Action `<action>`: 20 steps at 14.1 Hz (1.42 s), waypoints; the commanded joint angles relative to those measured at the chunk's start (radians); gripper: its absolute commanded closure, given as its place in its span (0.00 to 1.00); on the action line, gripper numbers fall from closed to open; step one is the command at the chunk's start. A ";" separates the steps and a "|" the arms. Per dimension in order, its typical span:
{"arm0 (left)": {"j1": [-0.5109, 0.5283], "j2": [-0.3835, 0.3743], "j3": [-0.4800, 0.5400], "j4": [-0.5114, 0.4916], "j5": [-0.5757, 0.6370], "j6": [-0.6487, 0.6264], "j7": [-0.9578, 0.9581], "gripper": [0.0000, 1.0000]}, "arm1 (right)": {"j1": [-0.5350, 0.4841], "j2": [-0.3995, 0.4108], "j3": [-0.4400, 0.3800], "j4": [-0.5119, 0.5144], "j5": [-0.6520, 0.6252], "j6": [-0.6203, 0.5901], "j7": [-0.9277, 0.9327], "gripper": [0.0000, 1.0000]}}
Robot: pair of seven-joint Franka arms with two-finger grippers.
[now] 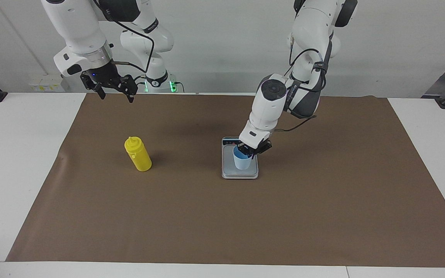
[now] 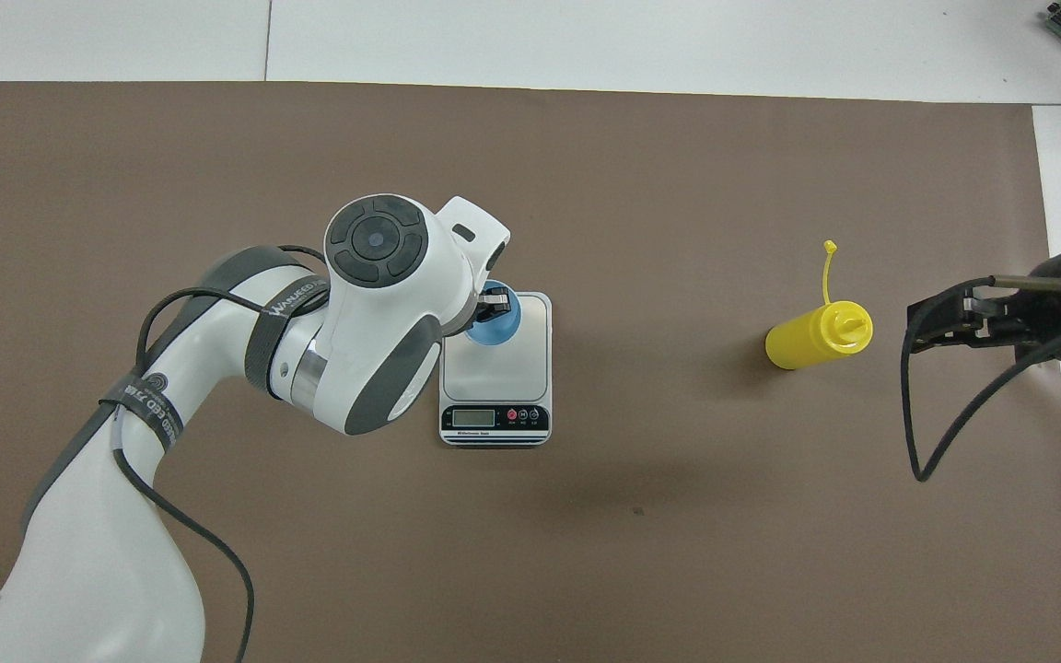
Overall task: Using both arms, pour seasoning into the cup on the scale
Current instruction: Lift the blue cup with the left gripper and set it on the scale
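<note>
- Even, bright indoor light from above; no hard glare.
- Soft faint shadows on the brown mat (image 1: 222, 216), one beside the seasoning bottle (image 1: 138, 155).
- Both views sharp, no motion blur.
- Green indicator lights glow at the arm bases.

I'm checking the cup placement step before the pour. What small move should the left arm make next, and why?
Probably open the left gripper and lift clear. It is shut on the rim of the cup, which stands upright over the plate of the scale, apparently set down. The yellow seasoning bottle stands untouched toward the right arm's end, and the open right gripper waits above the mat's edge.
</note>
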 commanded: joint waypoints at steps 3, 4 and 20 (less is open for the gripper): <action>-0.015 -0.001 0.008 -0.029 0.025 0.036 -0.015 1.00 | -0.016 -0.024 0.006 -0.024 0.020 -0.005 -0.026 0.00; -0.015 -0.001 0.008 -0.037 0.024 0.044 -0.015 1.00 | -0.016 -0.024 0.004 -0.024 0.020 -0.005 -0.026 0.00; 0.097 -0.119 0.033 0.052 0.025 -0.097 -0.003 0.00 | -0.133 -0.022 -0.016 -0.024 0.020 -0.005 -0.020 0.00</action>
